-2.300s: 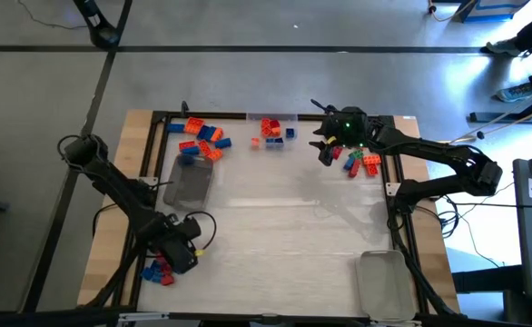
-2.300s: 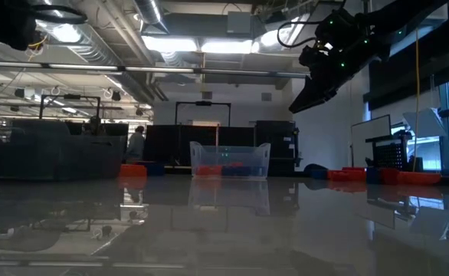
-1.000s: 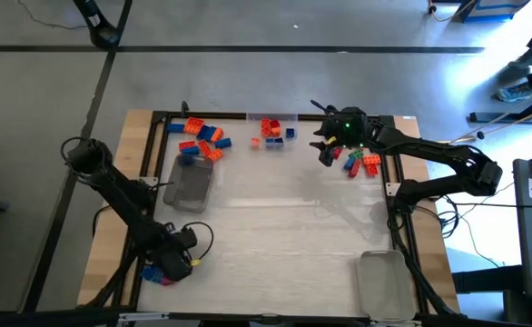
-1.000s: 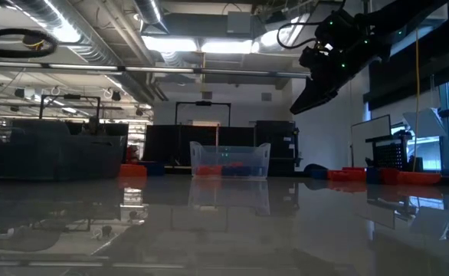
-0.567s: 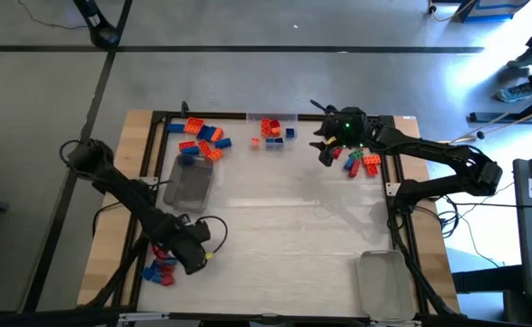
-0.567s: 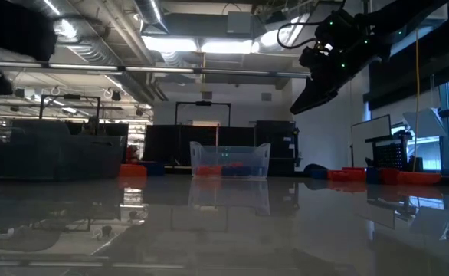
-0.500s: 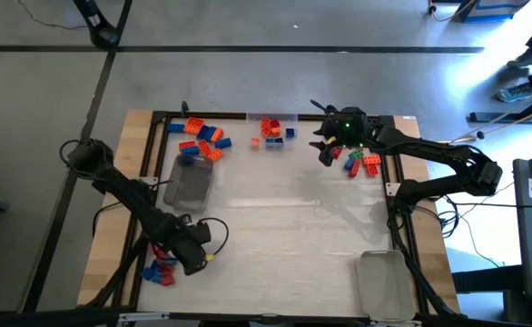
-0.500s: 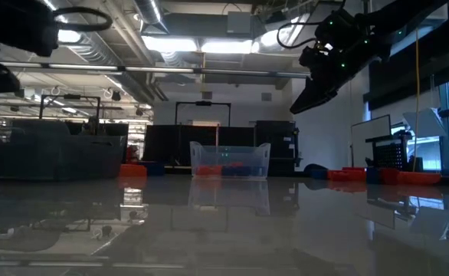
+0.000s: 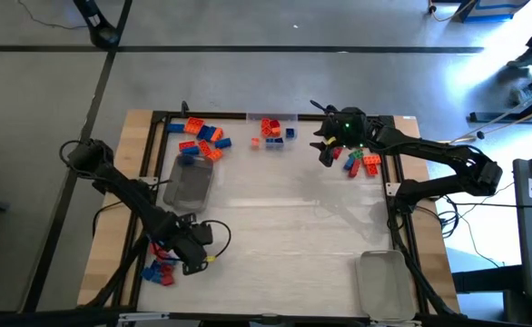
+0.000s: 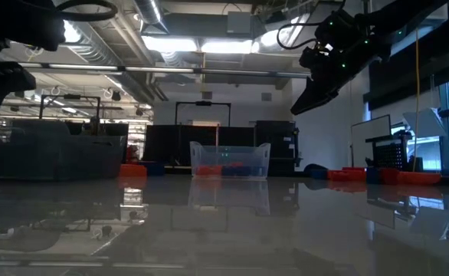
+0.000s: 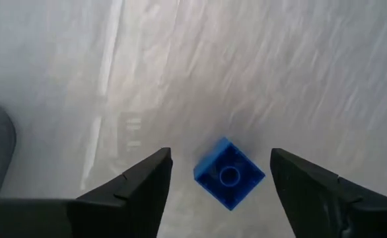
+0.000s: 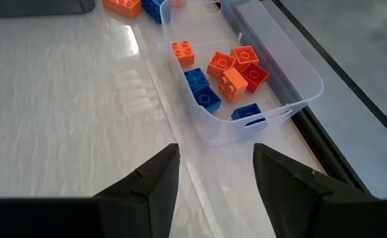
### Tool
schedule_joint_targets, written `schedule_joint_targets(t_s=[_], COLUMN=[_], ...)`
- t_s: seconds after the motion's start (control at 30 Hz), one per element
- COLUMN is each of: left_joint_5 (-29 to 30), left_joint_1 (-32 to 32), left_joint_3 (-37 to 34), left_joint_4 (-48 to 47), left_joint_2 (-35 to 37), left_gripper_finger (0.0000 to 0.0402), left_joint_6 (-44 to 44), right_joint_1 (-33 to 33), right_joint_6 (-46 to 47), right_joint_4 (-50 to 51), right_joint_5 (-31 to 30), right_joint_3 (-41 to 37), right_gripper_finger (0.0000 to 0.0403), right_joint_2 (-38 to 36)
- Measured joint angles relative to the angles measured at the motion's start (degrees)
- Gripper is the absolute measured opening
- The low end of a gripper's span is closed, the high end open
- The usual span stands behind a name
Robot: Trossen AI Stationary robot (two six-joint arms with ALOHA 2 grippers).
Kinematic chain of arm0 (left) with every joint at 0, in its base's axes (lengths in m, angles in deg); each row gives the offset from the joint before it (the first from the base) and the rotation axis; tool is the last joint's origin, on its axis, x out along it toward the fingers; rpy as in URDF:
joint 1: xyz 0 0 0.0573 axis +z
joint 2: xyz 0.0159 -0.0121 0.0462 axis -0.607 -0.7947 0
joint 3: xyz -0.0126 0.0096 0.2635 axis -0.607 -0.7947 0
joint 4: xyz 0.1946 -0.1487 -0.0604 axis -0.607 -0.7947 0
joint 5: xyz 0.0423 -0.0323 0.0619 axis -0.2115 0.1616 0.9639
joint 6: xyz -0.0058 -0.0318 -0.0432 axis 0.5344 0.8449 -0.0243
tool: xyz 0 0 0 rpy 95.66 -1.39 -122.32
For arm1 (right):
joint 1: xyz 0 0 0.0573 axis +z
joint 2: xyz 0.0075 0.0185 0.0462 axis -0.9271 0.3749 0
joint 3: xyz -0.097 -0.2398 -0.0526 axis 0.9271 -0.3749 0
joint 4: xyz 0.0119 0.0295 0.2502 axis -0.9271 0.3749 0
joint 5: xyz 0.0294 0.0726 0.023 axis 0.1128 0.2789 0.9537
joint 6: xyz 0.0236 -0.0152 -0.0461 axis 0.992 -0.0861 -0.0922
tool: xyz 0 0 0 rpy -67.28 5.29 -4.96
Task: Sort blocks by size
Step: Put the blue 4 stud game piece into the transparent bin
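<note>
Two dark arms over one pale counter (image 9: 275, 236). Left tool (image 11: 221, 173): low at the near left, arm folded and reaching inward, fingers spread wide either side of a small blue block (image 11: 228, 174) seen between them, untouched. Right tool (image 12: 216, 165): raised at the far right, arm stretched inward, fingers parted, nothing between them, facing a clear tray (image 12: 292, 86) holding orange, red and blue blocks (image 12: 225, 74). More blocks lie loose along the far edge and near the left corner.
</note>
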Motion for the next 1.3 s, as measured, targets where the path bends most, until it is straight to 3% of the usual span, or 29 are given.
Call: schedule_joint_targets(t_s=[0.17, 0.73, 1.2, 1.3], left_joint_5=[0.01, 0.67, -0.43, -0.72], left_joint_1=[-0.1, -2.87, -3.19, -3.19], left_joint_3=[0.04, 0.06, 0.08, 0.06], left_joint_4=[-0.02, 0.0, 1.6, 1.68], left_joint_2=[0.02, -0.35, -6.68, -8.47], left_gripper_finger=[0.0264, 0.026, 0.026, 0.0245], left_joint_6=[-1.48, -15.97, -24.76, -24.89], right_joint_1=[0.02, 0.0, 0.0, 0.0], right_joint_6=[0.0, 0.0, 0.0, 0.0], right_joint_4=[0.02, 0.07, 0.11, 0.09], right_joint_5=[0.0, 0.0, 0.0, 0.0], right_joint_3=[0.0, 0.0, 0.0, 0.0], right_gripper_finger=[0.0193, 0.0193, 0.0193, 0.0193], right_joint_2=[0.0, 0.0, 0.0, 0.0])
